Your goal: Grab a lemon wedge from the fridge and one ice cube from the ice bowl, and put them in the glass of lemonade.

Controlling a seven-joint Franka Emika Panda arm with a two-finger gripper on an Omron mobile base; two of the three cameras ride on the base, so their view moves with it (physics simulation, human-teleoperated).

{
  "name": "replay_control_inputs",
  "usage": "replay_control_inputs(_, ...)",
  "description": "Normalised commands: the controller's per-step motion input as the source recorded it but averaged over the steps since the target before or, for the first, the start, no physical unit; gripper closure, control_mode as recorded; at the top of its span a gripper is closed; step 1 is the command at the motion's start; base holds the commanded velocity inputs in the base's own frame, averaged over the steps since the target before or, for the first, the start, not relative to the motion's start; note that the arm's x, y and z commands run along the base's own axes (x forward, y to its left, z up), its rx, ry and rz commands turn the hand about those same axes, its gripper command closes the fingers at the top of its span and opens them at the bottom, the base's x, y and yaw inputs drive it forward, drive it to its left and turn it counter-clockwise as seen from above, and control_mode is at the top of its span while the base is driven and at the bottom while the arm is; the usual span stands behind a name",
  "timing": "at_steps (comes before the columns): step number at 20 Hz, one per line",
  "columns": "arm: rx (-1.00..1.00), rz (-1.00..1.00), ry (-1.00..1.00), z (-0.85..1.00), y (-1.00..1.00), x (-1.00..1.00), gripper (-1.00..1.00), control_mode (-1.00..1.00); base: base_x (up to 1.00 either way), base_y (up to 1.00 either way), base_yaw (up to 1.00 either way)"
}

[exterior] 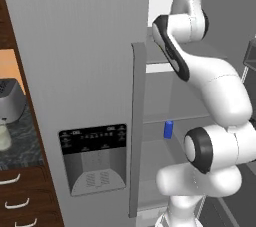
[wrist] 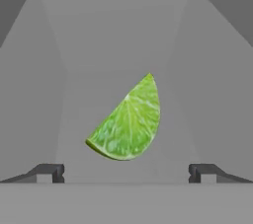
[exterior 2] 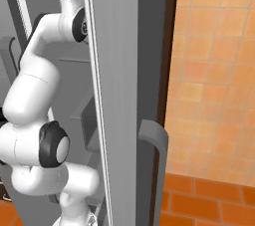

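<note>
In the hand view the gripper [wrist: 126,173] has its two dark fingertips [wrist: 49,172] set wide apart at the bottom corners, open, holding nothing and touching nothing. The lemon wedge [wrist: 127,122] lies on a grey fridge shelf [wrist: 123,45] just ahead of the tips, in the gap between their lines but clear of both.

The wedge shows its flat cut face to the camera, green-yellow with pale veins fanning out. Its long axis runs on a slant in this view, from a pointed tip at the upper right to the other end at the lower left; the rounded rind bulges to the lower right and the straight edge faces the upper left. How this slant sits in the room cannot be told, as the hand view rolls with the hand.

The left base view shows the fridge [exterior: 75,46] with its closed door, dark dispenser panel [exterior: 95,158] and long handle [exterior: 136,131], and the arm reaching past the door edge into the open side, where a blue can [exterior: 168,129] stands on a lower shelf. At that view's left edge sit a silver toaster [exterior: 10,102] and, probably, the glass [exterior: 4,137] on a dark counter [exterior: 22,146].

The right base view shows the open door [exterior 2: 119,95] edge-on, its handle [exterior 2: 157,165], and an orange tiled wall [exterior 2: 214,70] behind.
</note>
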Motion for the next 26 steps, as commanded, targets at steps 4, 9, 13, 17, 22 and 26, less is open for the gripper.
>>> replay_control_inputs(4, -0.03, -0.08, 0.05, 0.15, 0.1, 0.26, -1.0, -1.0, 0.0, 0.0, 0.0)
replay_control_inputs(9, -0.01, -0.06, 0.03, -0.02, 0.02, 0.55, -1.0, -1.0, 0.0, 0.0, 0.0)
replay_control_inputs(13, 0.0, -0.12, 0.09, 0.0, -0.15, 0.03, -1.0, -1.0, 0.0, 0.0, 0.0)
replay_control_inputs(17, 0.0, -0.15, 0.13, -0.19, -0.17, 0.0, -1.0, -1.0, 0.0, 0.0, 0.0)
replay_control_inputs(22, 0.0, -0.07, 0.01, -0.18, -0.06, 0.0, -1.0, -1.0, 0.0, 0.0, 0.0)
replay_control_inputs(26, 0.0, 0.0, 0.0, -0.13, 0.0, 0.01, -1.0, -1.0, 0.0, 0.0, 0.0)
